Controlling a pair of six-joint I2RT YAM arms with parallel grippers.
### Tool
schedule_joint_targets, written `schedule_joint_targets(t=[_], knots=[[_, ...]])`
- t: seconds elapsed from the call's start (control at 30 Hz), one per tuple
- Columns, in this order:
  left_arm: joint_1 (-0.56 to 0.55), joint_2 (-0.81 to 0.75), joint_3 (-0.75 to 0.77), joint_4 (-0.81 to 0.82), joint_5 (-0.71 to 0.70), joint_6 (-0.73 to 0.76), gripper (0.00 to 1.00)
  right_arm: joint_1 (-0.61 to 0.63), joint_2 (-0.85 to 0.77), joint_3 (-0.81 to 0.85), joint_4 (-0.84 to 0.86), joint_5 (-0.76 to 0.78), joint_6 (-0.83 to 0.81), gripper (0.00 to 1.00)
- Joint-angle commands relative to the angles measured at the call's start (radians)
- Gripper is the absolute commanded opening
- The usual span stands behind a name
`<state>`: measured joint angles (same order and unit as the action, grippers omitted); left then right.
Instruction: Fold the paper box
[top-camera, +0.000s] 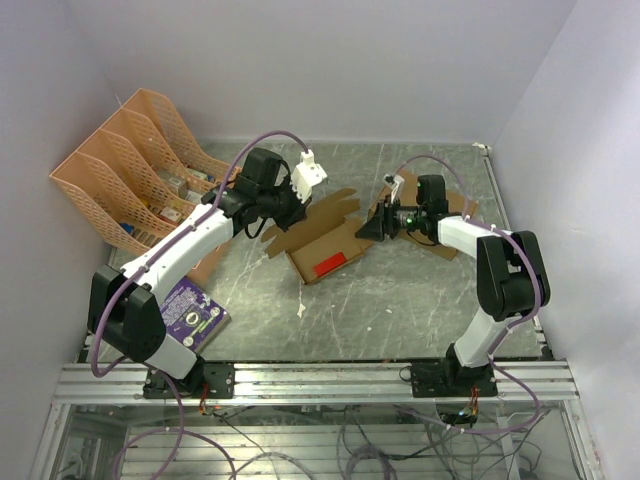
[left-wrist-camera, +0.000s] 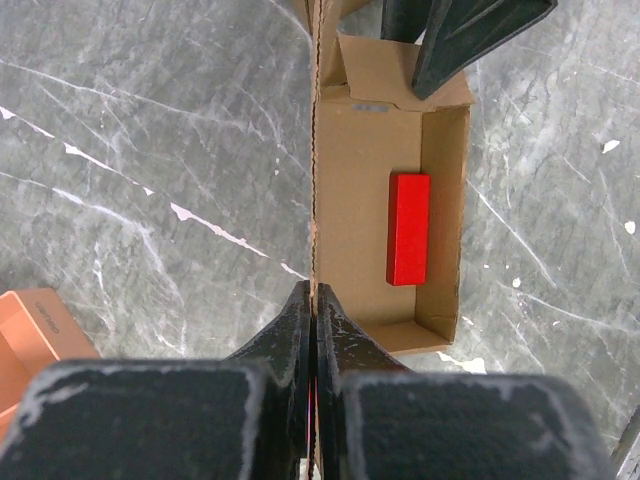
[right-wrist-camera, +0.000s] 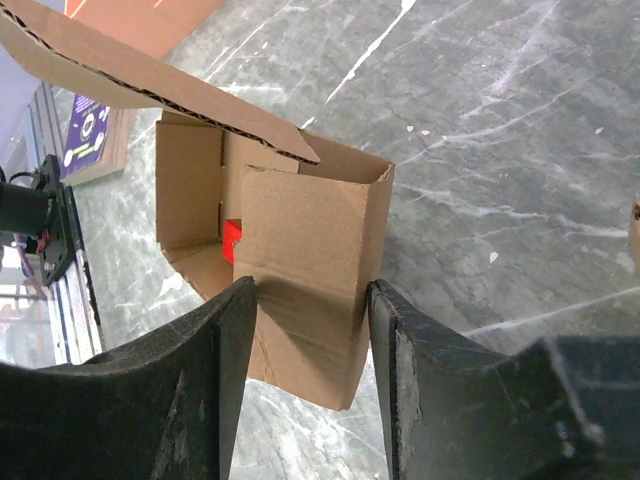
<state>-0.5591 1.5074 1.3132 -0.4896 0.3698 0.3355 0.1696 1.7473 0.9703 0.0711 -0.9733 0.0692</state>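
Pinching paper box (left-wrist-camera: 362, 190) flap — left gripper (left-wrist-camera: 315, 292)

The left gripper (left-wrist-camera: 314, 300) has its jaws pressed together on the thin upright flap of the paper box (left-wrist-camera: 360, 200), seen edge-on. On the near side of that flap, the open tray holds a red block (left-wrist-camera: 408, 228) beside the near wall. The right gripper (left-wrist-camera: 418, 45) reaches in at the box's right end. The table (left-wrist-camera: 150, 150) is grey marble, and an orange tray (left-wrist-camera: 35, 330) sits to the far left.

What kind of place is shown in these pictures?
Probably a laboratory robot cell: plain white walls enclose a grey marble-patterned tabletop, and two black-and-white robot arms are mounted on an aluminium rail at its near edge.
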Motion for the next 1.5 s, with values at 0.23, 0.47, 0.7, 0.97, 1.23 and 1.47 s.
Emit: schedule_joint_targets(t=[0.23, 0.47, 0.7, 0.97, 1.23, 1.47], knots=[[-0.006, -0.005, 0.010, 0.073, 0.024, -0.057, 0.07, 0.100, -0.017, 0.009, -0.040, 0.190, -0.084, 0.44], [-0.006, 0.034, 0.040, 0.071, 0.044, -0.131, 0.07, 0.188, -0.038, 0.023, -0.071, 0.485, -0.169, 0.31], [-0.007, 0.055, 0.053, 0.060, 0.042, -0.166, 0.07, 0.232, 0.000, 0.051, -0.047, 0.595, -0.179, 0.31], [-0.005, 0.074, 0.049, 0.057, 0.038, -0.197, 0.07, 0.258, 0.042, 0.082, -0.040, 0.674, -0.211, 0.36], [0.024, 0.103, 0.047, 0.048, 0.032, -0.250, 0.07, 0.275, 0.063, 0.042, 0.056, 0.604, -0.189, 0.36], [0.077, 0.096, 0.008, 0.087, 0.044, -0.301, 0.07, 0.272, 0.103, 0.041, 0.118, 0.554, -0.157, 0.37]])
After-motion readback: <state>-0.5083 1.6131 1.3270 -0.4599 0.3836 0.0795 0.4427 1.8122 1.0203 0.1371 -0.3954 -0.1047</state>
